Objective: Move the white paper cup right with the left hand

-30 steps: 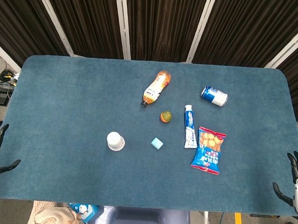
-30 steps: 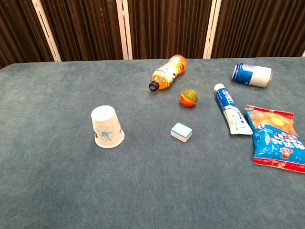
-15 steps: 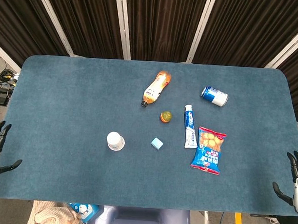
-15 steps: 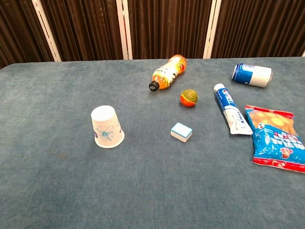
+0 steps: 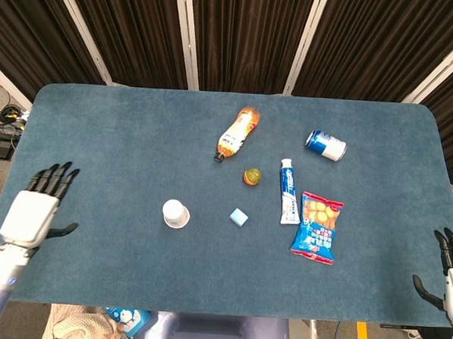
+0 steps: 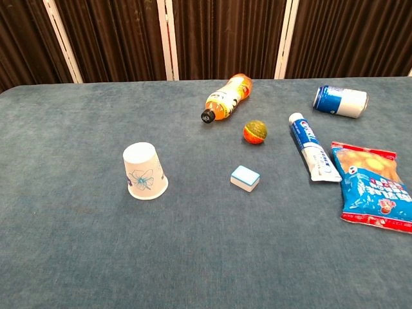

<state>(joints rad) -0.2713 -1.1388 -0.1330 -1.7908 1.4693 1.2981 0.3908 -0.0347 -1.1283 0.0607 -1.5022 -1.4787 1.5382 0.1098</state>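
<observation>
Right hand: my right hand (image 5: 450,278) sits at the near right corner of the table (image 5: 99,132), mostly cut off by the head view; fingers look apart with nothing in them; it has no part in this job.
Left hand: my left hand (image 5: 33,209) is over the near left part of the table, fingers spread, palm empty; well apart from the cup, to its left; the chest view does not show it at all.
Cup: the white paper cup (image 6: 144,171) stands mouth down on the table, base up, a blue flower print on its side; it is left of centre, nothing touching it.
Neighbours to the right: a small blue and white block (image 6: 245,178) lies near the cup on its right; beyond that the toothpaste tube (image 6: 312,154) and the snack bag (image 6: 375,187).
Further back: an orange and green ball (image 6: 255,132); an orange bottle (image 6: 225,97) on its side; a blue can (image 6: 340,100) on its side at the far right.
Step in hand: I judge this as the approach; no contact yet, the cup not moved.
Next move: I need to bring the left hand across to the cup's left side, low enough to meet its wall; then close on it or push gently rightwards; the cup is light and narrow on top, so a high touch could tip it; I should stop short of the block.
</observation>
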